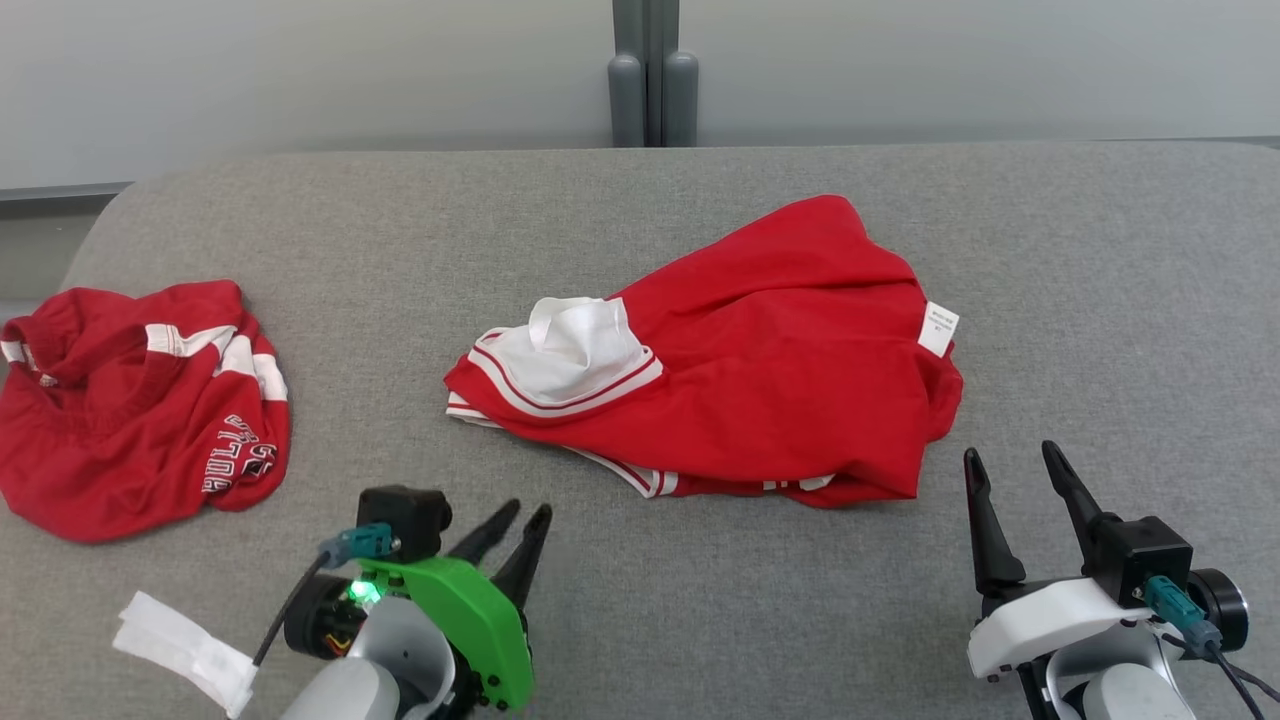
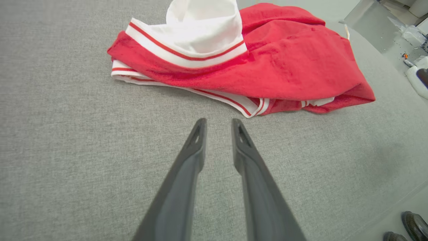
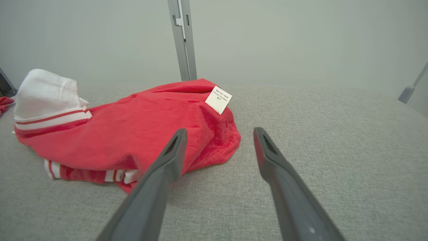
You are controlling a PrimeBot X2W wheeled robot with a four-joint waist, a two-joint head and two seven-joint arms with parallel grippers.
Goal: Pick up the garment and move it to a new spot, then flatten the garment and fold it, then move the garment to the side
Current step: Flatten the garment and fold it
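The garment is a red jersey with white, red-striped trim, lying crumpled in the middle of the grey padded table; a white label sticks up at its right end. My left gripper hovers near the table's front, short of the garment's striped hem, its fingers a narrow gap apart with nothing between them. My right gripper stands open and empty just off the garment's right front corner, its left finger overlapping the cloth's edge in the right wrist view.
A second red garment with white lettering lies bunched at the table's left edge. A grey post rises behind the far edge. Dark shoes show on the floor beyond the table's edge.
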